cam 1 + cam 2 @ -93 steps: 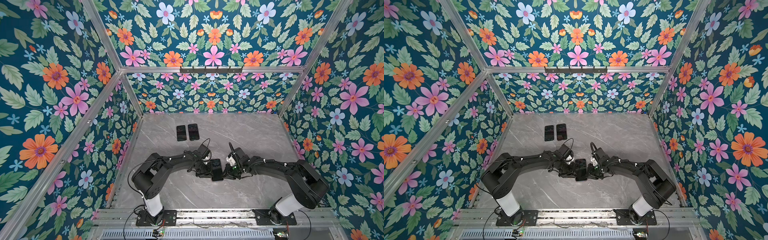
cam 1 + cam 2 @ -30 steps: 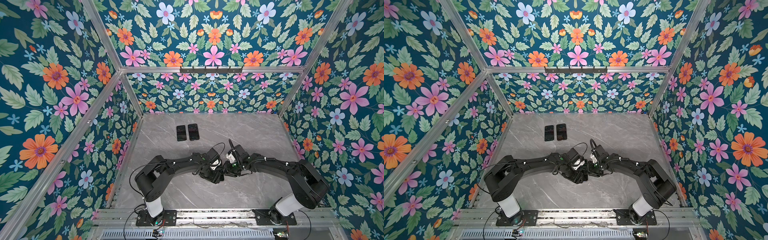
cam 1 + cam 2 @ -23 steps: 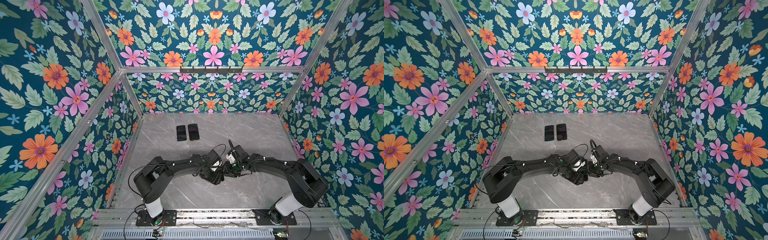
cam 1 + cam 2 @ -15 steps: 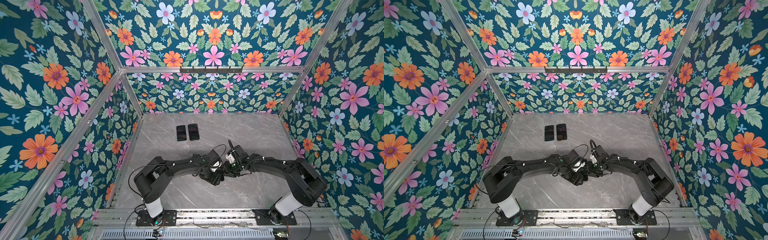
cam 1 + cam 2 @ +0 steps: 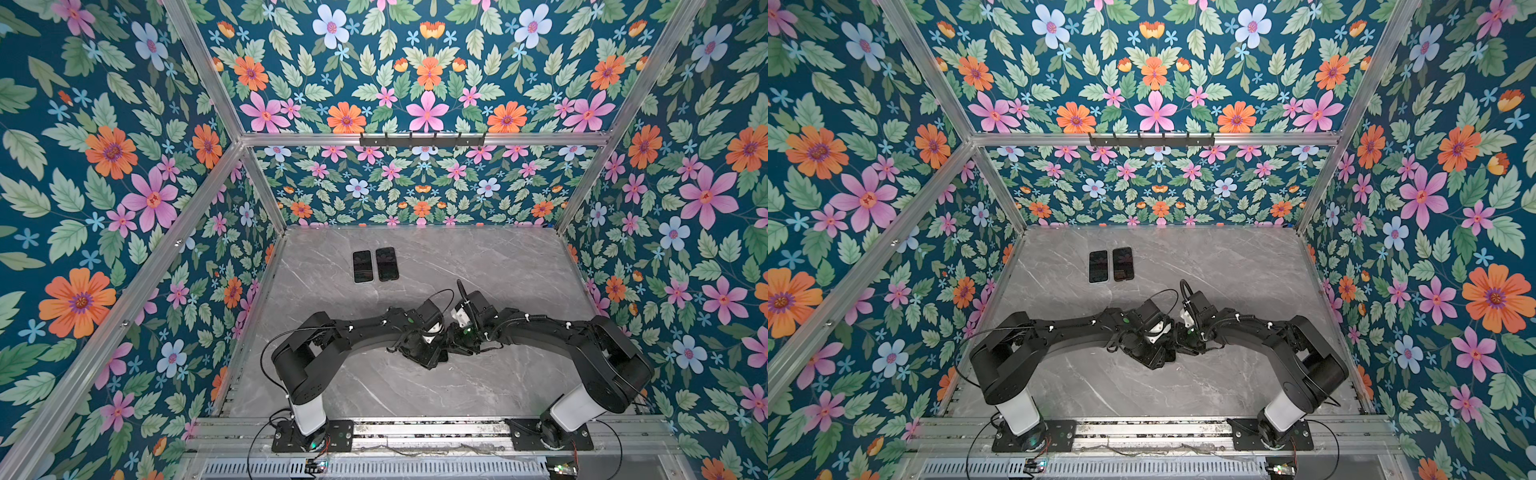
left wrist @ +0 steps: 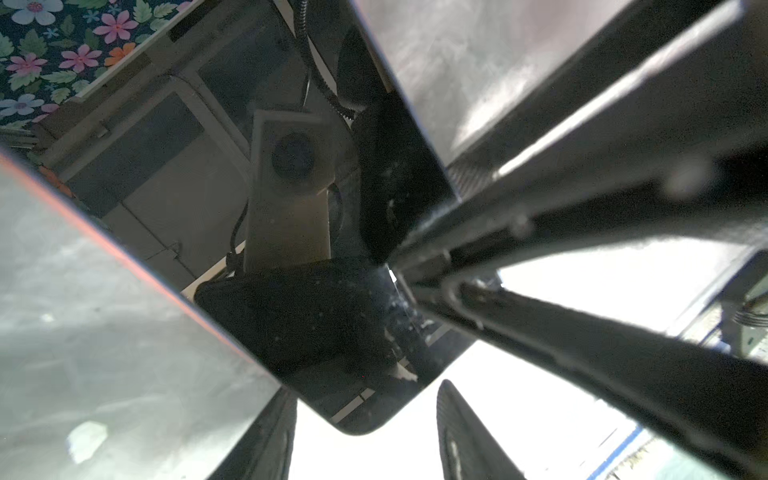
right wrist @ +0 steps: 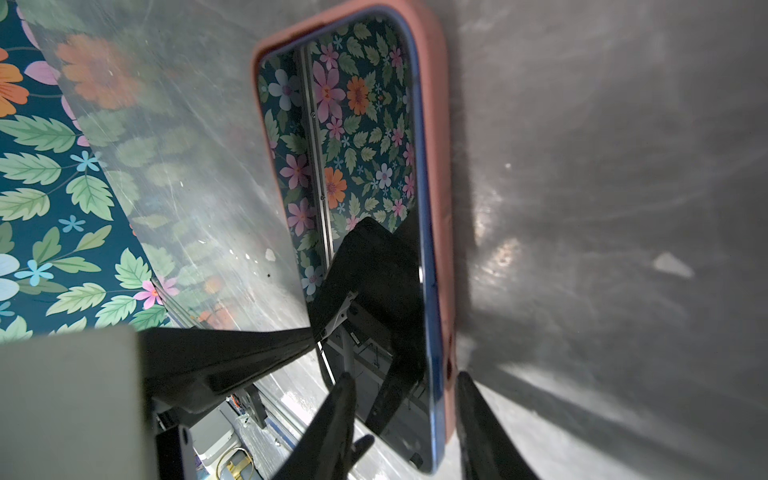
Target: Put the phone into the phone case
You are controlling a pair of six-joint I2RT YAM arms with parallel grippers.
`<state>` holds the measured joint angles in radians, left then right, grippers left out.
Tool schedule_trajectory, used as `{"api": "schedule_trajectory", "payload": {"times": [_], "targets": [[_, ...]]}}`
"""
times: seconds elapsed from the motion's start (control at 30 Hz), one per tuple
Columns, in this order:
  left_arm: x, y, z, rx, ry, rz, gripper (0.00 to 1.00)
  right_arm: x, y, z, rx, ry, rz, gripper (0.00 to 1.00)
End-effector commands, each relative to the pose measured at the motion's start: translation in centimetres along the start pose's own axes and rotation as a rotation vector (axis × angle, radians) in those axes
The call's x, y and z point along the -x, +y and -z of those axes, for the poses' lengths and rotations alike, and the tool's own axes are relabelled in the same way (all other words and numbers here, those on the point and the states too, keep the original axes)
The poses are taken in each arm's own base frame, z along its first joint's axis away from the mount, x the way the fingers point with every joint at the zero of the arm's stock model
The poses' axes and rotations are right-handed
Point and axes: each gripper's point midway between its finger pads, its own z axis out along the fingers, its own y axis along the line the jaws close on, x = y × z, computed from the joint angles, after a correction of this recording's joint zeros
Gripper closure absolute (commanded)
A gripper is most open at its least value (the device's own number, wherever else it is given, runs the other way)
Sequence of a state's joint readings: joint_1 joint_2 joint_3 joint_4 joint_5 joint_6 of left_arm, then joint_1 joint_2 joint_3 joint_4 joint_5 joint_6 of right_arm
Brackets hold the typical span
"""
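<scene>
Both arms meet mid-table (image 5: 374,386). In both top views they hide the task's phone, so the wrist views have to tell it.

The phone (image 7: 365,145) lies screen up inside the pink phone case (image 7: 441,166), flat on the table near the middle. The case rim wraps the far end and one long side. The phone's blue edge shows as a band above the rim, wider toward the near end. My read: mostly in, near corner not fully snapped down.

Right end effector (image 7: 403,376): part closed across the near end. One finger sits against the case's outer wall, the other at the opposite edge over the screen. It looks like a hold on the phone case, likely to stop it sliding while the other arm pushes.

Left end effector (image 6: 363,395): jaws apart, straddling a corner of the phone, clear gap on one side, nothing clamped. In the right wrist view one of its fingers (image 7: 249,345) comes in sideways with its tip at the phone's long edge. It reads as pressing that edge into the case, but contact is too dark to confirm.

Two other phones (image 5: 362,266) (image 5: 387,264) lie side by side at the back, well apart from the work and likely not part of this step.

Next likely needs a downward press along the raised edge with the case braced. Risks: the case skating on the smooth table, or a finger slipping on the glass.
</scene>
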<state>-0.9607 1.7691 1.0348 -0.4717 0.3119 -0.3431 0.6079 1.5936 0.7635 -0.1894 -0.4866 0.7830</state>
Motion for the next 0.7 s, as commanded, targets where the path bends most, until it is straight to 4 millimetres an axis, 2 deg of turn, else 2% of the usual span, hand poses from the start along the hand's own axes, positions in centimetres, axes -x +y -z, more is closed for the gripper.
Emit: {"api": "schedule_trajectory", "payload": {"times": [0.0,0.27,0.4,0.67], "targets": [[-1.77,1.99,-0.67,0.090,0.064,0.022,0.46,0.07,0.05,-0.06,0.002,-0.001,-0.003,0.59],[-1.95,2.16,-0.80,0.095,0.067,0.027,0.61,-0.01,-0.02,-0.18,0.001,0.004,-0.005,0.59],[-2.01,2.20,-0.96,0.095,0.069,0.027,0.63,-0.03,-0.02,-0.18,0.001,0.005,-0.006,0.59],[-2.31,2.36,-1.27,0.093,0.074,0.033,0.74,-0.03,-0.03,-0.16,0.003,0.004,-0.006,0.60]]}}
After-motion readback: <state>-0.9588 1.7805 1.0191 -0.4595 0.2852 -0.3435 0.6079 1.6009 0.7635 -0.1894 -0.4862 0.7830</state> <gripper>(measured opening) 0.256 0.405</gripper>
